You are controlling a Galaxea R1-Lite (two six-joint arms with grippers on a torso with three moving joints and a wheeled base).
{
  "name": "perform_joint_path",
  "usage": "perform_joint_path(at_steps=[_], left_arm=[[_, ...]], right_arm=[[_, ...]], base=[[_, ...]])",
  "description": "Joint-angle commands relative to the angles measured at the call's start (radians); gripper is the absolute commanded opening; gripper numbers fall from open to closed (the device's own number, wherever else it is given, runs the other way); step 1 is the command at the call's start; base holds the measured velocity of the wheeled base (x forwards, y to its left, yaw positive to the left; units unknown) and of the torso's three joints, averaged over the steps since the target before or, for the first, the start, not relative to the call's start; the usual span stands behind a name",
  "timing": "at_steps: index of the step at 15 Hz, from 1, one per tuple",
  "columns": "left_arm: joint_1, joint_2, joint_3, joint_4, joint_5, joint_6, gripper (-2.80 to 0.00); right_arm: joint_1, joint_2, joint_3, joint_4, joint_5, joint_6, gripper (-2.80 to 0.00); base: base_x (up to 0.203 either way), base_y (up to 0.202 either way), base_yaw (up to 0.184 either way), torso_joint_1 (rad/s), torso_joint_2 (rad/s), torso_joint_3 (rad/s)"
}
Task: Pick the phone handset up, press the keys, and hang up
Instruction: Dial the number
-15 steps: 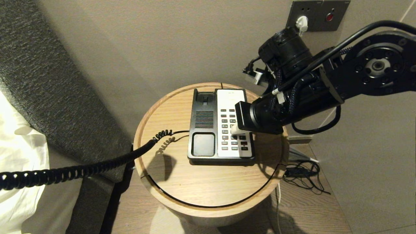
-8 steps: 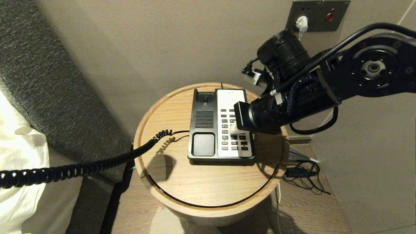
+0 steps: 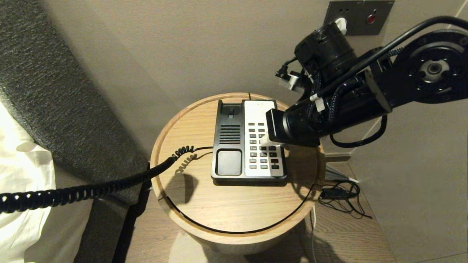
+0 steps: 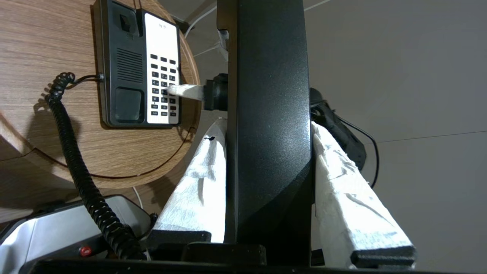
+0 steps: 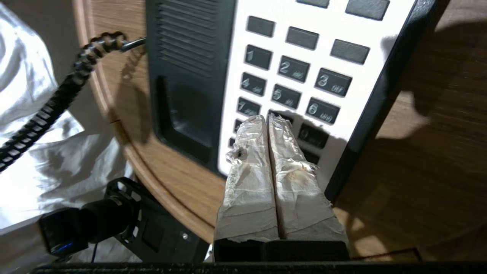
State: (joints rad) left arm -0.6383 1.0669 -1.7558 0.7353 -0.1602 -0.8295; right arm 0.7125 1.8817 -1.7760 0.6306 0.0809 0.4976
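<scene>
1. Glossy black phone handset [image 4: 270, 114] is off its cradle, clamped between my left gripper [image 4: 283, 213] fingers.
2. Its black coiled cord [image 3: 91, 190] stretches back to the phone base [image 3: 248, 142].

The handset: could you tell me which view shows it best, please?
The left wrist view: the handset fills the middle, clamped between the left gripper's fingers. The head and right wrist views show only its cord, not the handset.

Round wooden table [image 3: 226, 208], wall socket [image 3: 360, 12]
</scene>
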Motion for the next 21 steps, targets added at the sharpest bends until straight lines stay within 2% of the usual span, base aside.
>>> perform_joint_path(at_steps=[1, 5, 21], left_arm=[[0.000, -0.001, 0.003, 0.004, -0.001, -0.005, -2.80], [0.000, -0.002, 0.006, 0.004, -0.001, -0.005, -2.80], [0.000, -0.005, 0.009, 0.004, 0.001, -0.005, -2.80]], right_arm=[[0.010, -0.030, 0.000, 0.008, 0.002, 0.004, -2.80], [0.013, -0.041, 0.049, 0.023, 0.000, 0.006, -2.80], [0.009, 0.016, 0.047, 0.012, -0.004, -0.002, -2.80]], base=[[0.000, 0.000, 0.000, 0.000, 0.00, 0.000], [0.000, 0.000, 0.000, 0.000, 0.00, 0.000], [0.000, 0.000, 0.000, 0.000, 0.00, 0.000]])
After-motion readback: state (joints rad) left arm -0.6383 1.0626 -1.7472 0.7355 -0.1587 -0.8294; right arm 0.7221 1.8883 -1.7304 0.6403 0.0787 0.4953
